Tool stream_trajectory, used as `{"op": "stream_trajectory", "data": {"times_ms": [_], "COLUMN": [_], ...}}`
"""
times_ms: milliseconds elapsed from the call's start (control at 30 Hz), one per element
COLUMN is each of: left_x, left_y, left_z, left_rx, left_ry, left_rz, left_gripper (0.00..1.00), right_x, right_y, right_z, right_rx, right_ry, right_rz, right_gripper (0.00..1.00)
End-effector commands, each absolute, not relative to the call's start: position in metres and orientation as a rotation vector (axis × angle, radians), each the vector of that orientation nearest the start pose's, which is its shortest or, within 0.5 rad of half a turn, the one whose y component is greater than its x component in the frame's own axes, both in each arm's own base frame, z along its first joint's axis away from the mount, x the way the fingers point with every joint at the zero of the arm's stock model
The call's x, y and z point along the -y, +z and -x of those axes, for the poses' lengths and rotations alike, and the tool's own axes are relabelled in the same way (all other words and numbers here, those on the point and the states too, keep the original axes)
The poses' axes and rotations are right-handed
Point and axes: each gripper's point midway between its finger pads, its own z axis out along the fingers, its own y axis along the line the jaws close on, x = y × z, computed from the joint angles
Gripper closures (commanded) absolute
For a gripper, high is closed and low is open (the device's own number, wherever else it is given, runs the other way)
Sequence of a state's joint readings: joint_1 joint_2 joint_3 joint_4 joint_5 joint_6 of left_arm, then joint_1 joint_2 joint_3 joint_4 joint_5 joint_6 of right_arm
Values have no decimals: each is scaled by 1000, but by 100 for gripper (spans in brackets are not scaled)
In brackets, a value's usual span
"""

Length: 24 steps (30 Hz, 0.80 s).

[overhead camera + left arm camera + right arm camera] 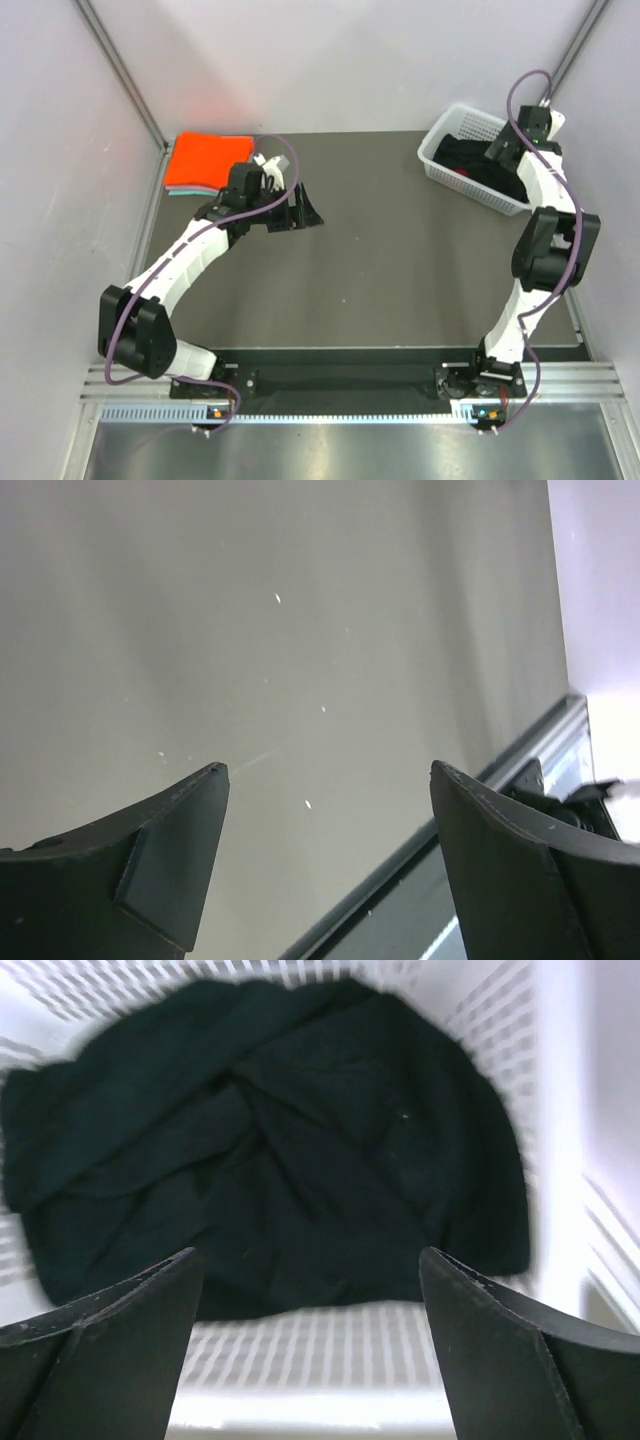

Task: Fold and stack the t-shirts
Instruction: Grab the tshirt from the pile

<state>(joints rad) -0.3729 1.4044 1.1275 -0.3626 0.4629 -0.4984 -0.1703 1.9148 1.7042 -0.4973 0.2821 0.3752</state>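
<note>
A crumpled black t-shirt (260, 1140) lies inside the white mesh basket (330, 1350) at the back right of the table (400, 250). My right gripper (310, 1252) hangs open just above it with nothing between its fingers; from overhead it (492, 160) sits over the basket (440, 150) and the black t-shirt (470, 165). A folded orange t-shirt (205, 160) rests on a pale teal one (180, 190) at the back left. My left gripper (297, 220) stands open and empty just right of that stack, over bare table (300, 630).
Grey walls close in the table on the left, back and right. A metal frame rail (520, 765) runs along the table edge in the left wrist view. The arm bases stand on the near rail (350, 380).
</note>
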Motion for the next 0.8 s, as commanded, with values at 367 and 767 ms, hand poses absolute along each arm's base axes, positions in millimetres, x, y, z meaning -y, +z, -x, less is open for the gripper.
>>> {"op": "stream_trajectory", "data": {"times_ms": [367,767], "left_x": [245,252], "left_y": [206,214], "left_z": [-322,-319], "left_rx": [-2289,-2270], "left_ry": [-1102,-1177], "left_rz": [-181,-169], "left_gripper": [45,50], "right_x": [169,165], "right_y": [160,399], "right_z": [-581,-539], "right_rx": [-2070,-1643], "right_ry": [-188,-192], "right_rz": [-708,-599], "right_gripper": [75,100]}}
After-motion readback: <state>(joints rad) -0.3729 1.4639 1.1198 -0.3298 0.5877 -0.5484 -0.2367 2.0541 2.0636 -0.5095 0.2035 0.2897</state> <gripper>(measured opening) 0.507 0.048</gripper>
